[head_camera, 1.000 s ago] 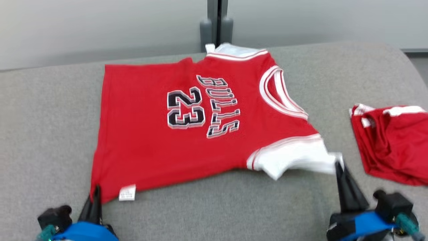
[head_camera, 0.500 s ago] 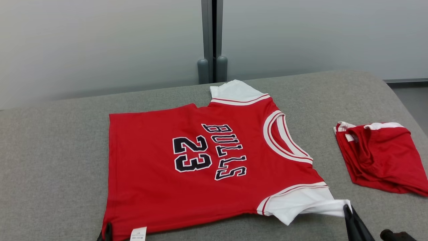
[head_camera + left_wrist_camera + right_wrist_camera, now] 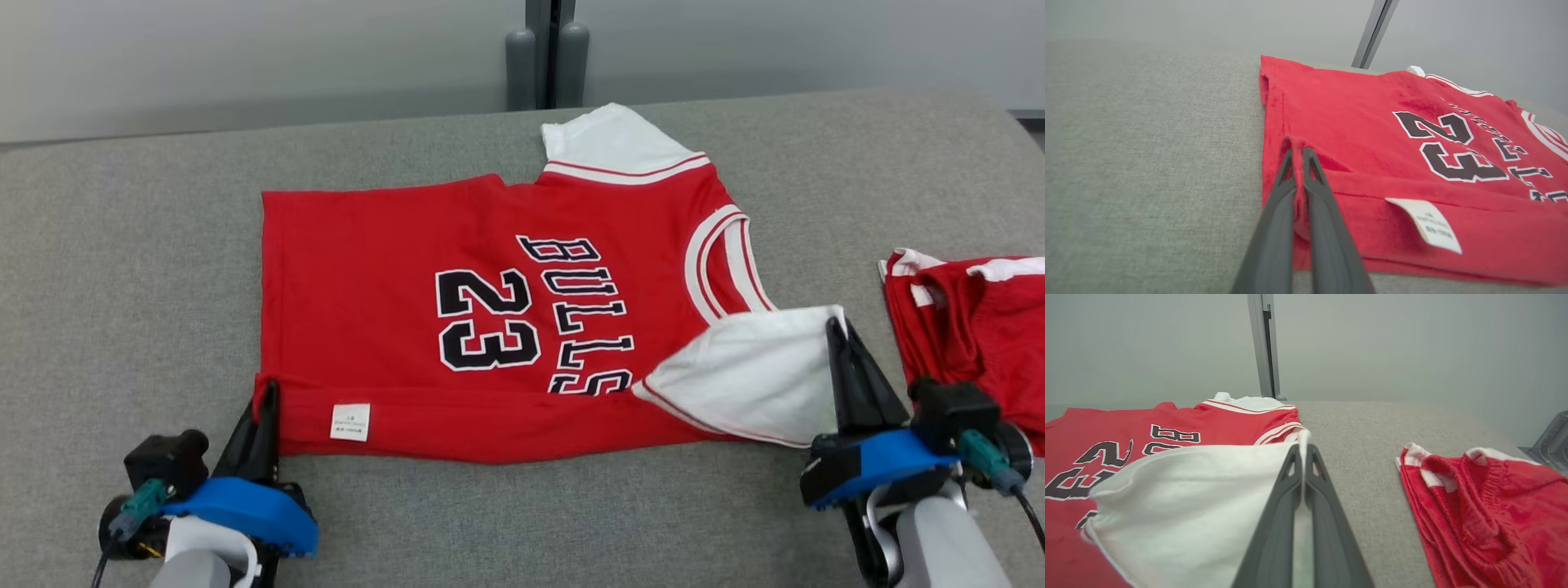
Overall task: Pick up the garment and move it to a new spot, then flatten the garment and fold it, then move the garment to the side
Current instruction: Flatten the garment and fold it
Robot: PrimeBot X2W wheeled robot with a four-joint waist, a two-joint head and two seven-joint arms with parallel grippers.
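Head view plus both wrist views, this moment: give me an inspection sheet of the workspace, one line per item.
Surface: grey woven fabric-covered table, flat.
Job's things: red jersey with white sleeves and black BULLS 23 lettering lies spread out; its near edge is folded over onto the front, with the white care label facing up.
Clutter: second red garment with white trim, bunched, to the right, apart from the jersey.
Grippers: left gripper shut on the jersey's near hem corner; right gripper shut on the near white sleeve, which is held up off the table.
Cables: teal-plugged cable at the left wrist, another at the right.
Surroundings: pale grey wall, dark vertical post.
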